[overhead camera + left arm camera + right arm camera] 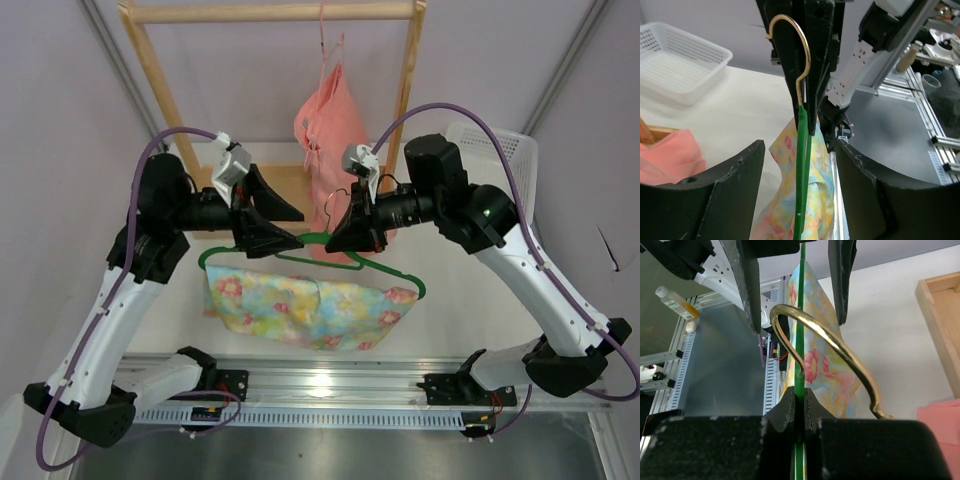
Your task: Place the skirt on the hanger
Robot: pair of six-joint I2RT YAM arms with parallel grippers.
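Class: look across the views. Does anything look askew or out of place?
Yes. In the top view the hanger, pinched in the right gripper, slopes down to the picture's right, so the skirt draped on it hangs crooked.

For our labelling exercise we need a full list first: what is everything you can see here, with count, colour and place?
table: one, white, under everything
hanger: one, green with gold hook, held in mid-air
skirt: one, pastel yellow, mint and blue with pink flowers, hanging from the hanger
rack: one, pale wood, back of table
pink garment: one, salmon pink, hanging on the rack
basket: one, white, back right
left gripper: one, black, open either side of the hanger
right gripper: one, black, shut on the hanger by its hook
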